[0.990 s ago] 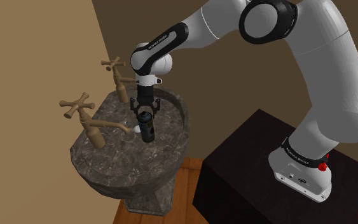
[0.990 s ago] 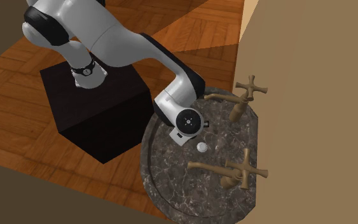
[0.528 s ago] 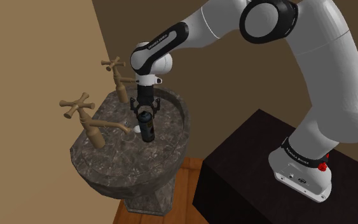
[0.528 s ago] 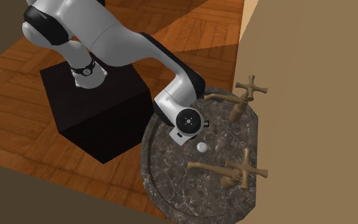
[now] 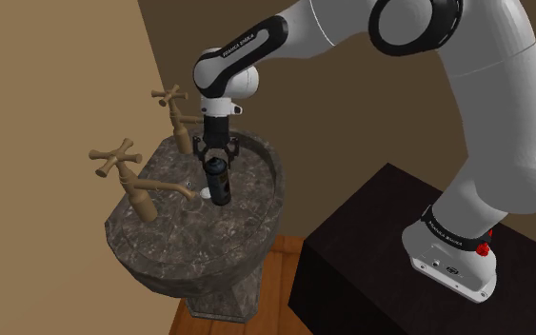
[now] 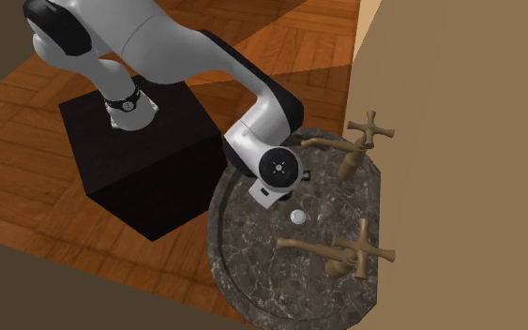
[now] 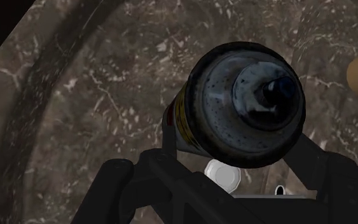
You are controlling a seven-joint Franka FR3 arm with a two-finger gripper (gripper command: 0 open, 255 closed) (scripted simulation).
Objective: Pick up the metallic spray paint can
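Gripper (image 5: 216, 155) points straight down into the sink (image 5: 161, 252). Its fingers (image 7: 125, 186) are clamped on the spray can (image 5: 218, 184), one on each side of the upper body just under the domed top. The can is upright and in line with the hand. It has a dark body, a grey-blue metallic dome and nozzle, and a yellow-and-red label strip on the side. The top-down hold makes sense: the basin wall and the tap spouts would crowd a sideways approach. The can is near the middle of the basin, just beside the white drain plug (image 5: 191, 193) and between the spouts of the two brass-coloured cross-handled taps (image 5: 123, 164) on the wall-side rim. Judgement: the can's base looks just clear of the basin floor, but a gap cannot be confirmed. The basin holds only the drain plug, with no water seen, and the can's lower part hangs inside the bowl. The black stand (image 5: 389, 247) is beside the sink, on the side away from the taps.
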